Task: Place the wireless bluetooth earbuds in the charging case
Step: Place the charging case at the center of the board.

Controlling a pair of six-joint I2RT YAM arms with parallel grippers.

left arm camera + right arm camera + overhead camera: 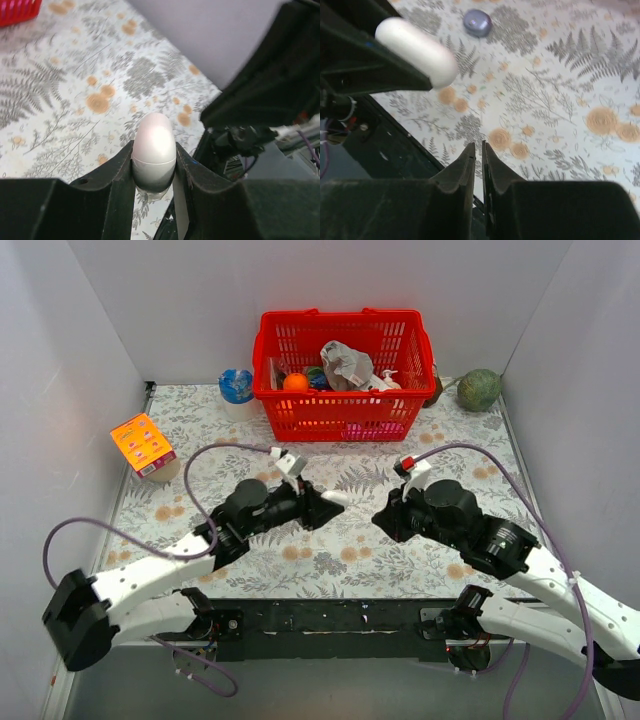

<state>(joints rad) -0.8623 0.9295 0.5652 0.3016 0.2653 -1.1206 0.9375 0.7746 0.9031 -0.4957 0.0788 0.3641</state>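
My left gripper [154,172] is shut on the charging case [154,145], a glossy white oval shell with its lid closed, standing out past the fingertips above the flowered mat. In the top view it is the white tip [337,498] of the left gripper [330,502] near the table's middle. The right wrist view shows the case [417,51] at upper left, held by the left fingers. One purplish earbud [477,22] lies on the mat beyond it. My right gripper [481,147] is shut and empty, hovering above the mat, facing the left gripper [385,520]. No other earbud is visible.
A red basket [345,375] with several items stands at the back middle. A blue-white ball-like cup [237,387] is to its left and a green ball [479,390] to its right. An orange carton [143,445] stands at the left edge.
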